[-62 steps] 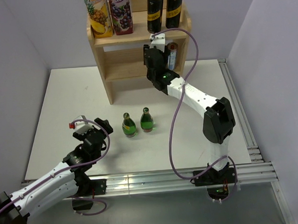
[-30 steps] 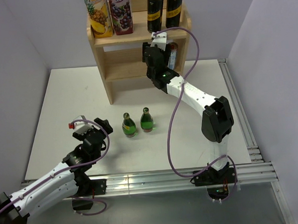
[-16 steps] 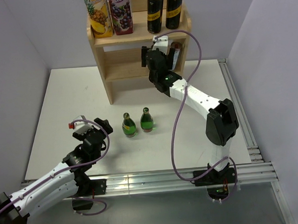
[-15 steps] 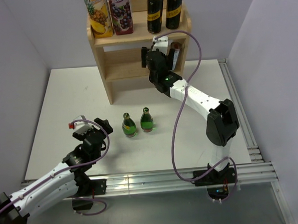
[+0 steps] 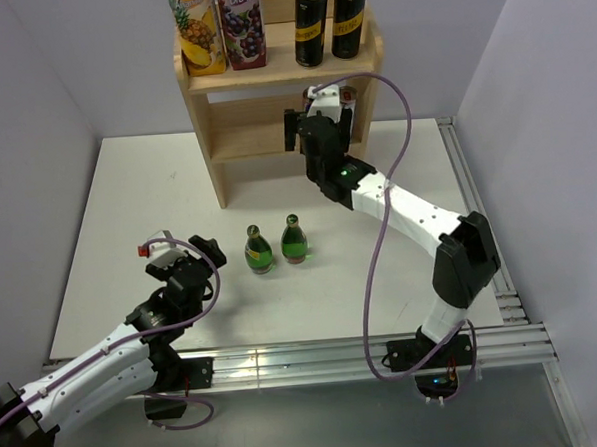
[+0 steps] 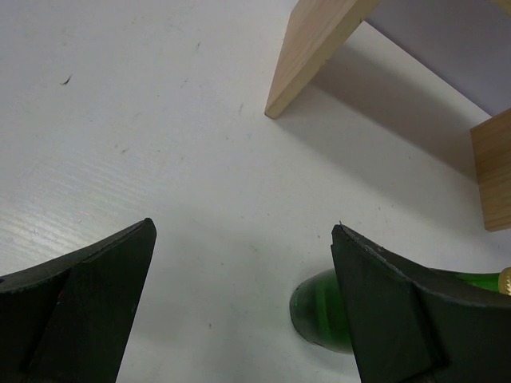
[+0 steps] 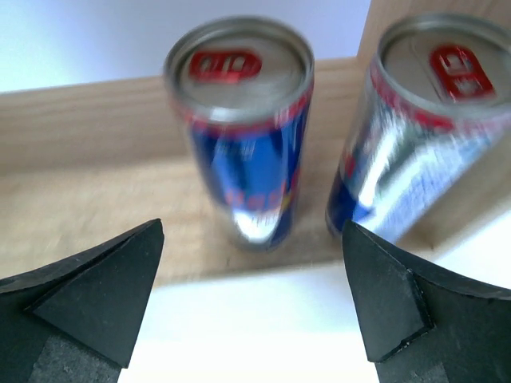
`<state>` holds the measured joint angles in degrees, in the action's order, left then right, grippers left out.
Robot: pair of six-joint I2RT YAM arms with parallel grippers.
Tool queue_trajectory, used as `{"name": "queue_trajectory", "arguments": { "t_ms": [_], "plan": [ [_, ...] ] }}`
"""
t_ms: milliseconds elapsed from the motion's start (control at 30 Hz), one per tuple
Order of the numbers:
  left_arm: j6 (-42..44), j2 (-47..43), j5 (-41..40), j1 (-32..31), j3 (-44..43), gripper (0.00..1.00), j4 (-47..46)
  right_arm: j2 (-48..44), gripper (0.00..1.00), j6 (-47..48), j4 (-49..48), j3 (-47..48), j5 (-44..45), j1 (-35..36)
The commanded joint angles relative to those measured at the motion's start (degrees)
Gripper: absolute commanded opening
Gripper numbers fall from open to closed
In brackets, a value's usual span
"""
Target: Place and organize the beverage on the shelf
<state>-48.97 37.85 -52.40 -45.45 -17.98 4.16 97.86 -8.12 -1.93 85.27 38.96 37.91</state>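
Observation:
The wooden shelf (image 5: 216, 158) stands at the back of the table. In the right wrist view, two blue-and-silver cans stand upright on a shelf (image 7: 80, 191) tier: one (image 7: 243, 136) straight ahead, the other (image 7: 423, 120) to its right against the side panel. My right gripper (image 7: 252, 229) (image 5: 316, 125) is open just in front of them, touching neither. Two green bottles (image 5: 259, 251) (image 5: 294, 240) stand on the table. My left gripper (image 5: 192, 257) (image 6: 243, 228) is open and empty, with one green bottle (image 6: 319, 313) just beyond its right finger.
Two juice cartons (image 5: 196, 29) (image 5: 241, 24) and two black cans (image 5: 310, 23) (image 5: 349, 18) stand on the shelf's top tier. A metal rail (image 5: 479, 224) runs along the table's right side. The shelf's side panels (image 6: 311, 56) reach down to the table.
My right gripper opened, let go of the blue can on the shelf tier and drew back a little. The left arm and the bottles have not moved.

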Motion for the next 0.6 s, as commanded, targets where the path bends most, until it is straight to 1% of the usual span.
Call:
{"name": "queue_trajectory", "arguments": {
  "t_ms": [0, 100, 200, 267, 333, 400, 433, 500, 533, 567],
  "plan": [
    [-0.07, 0.21, -0.42, 0.19, -1.36, 0.99, -0.03, -7.32, 1.00, -0.93, -1.32, -2.74, 0.33, 2.60],
    [0.37, -1.19, 0.19, 0.19, -1.45, 0.99, 0.49, -12.86, 1.00, -2.24, -0.18, -6.25, 0.86, 4.71],
    [0.98, -3.56, 1.33, 0.10, -3.19, 0.99, 3.39, -19.36, 1.00, -3.83, 1.31, -10.99, 0.33, 6.64],
    [1.77, -4.44, 2.83, 0.19, -4.34, 0.99, 5.23, -24.09, 1.00, -5.05, 1.49, -14.60, 0.15, 7.70],
    [3.44, -4.54, 5.97, 0.19, -5.83, 0.99, 5.42, -27.27, 1.00, -6.11, 4.56, -18.19, 0.33, 9.11],
    [6.42, -4.18, 9.93, 0.01, -5.58, 0.98, 2.27, -31.76, 1.00, -7.78, 6.14, -22.49, 0.85, 10.60],
    [7.48, -3.84, 13.95, -0.07, -5.32, 0.98, 0.60, -34.82, 1.00, -9.18, 6.50, -24.17, 0.94, 11.21],
    [10.03, -2.96, 17.23, -0.86, -4.79, 0.98, -3.61, -37.82, 1.00, -10.68, 7.55, -28.91, 0.68, 12.27],
    [10.56, -1.73, 18.38, -1.21, -4.87, 0.98, -3.64, -39.05, 1.00, -11.38, 7.73, -30.50, 0.68, 12.45],
    [11.17, -1.11, 19.52, -2.26, -5.05, 0.98, -5.55, -41.33, 1.00, -12.44, 7.91, -31.91, 0.68, 12.54]
  ]
}}
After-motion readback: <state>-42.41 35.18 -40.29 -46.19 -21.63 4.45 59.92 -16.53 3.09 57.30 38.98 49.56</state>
